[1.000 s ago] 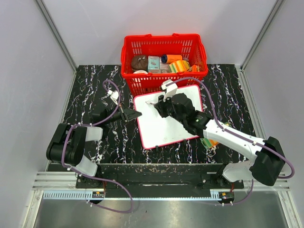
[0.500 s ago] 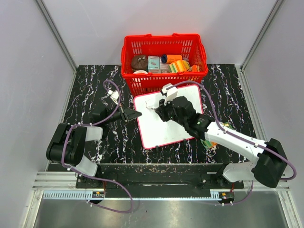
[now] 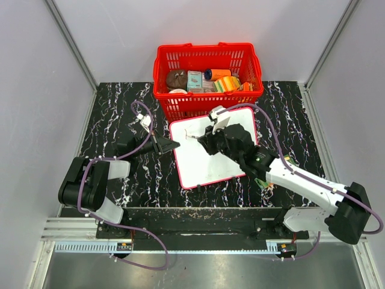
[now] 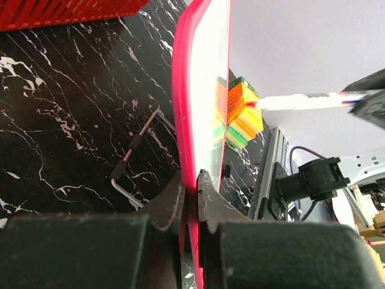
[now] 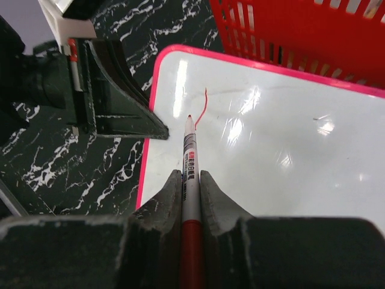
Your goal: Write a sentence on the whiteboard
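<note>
The whiteboard [image 3: 204,165] is held up above the black marbled table, white with a red-pink rim [image 4: 183,108]. My left gripper [image 3: 172,144] is shut on the rim at the board's left edge [image 4: 191,180]. My right gripper [image 3: 203,137] hovers over the board's top left part, shut on a red-and-white marker [image 5: 189,158]. The marker's red tip points at the board just below and left of a short curved red stroke [image 5: 203,105]. That stroke is the only part of the sentence in view. The left gripper's fingers [image 5: 120,102] sit close to the marker tip.
A red basket [image 3: 207,60] holding several items stands right behind the board. Colourful green and orange packs [image 3: 264,180] lie by the board's right edge, partly under the right arm. A bent wire handle [image 4: 135,162] lies on the table under the board's left side.
My right arm has shifted a little back towards me, taking the marker with it. The left gripper has stayed put on the rim.
</note>
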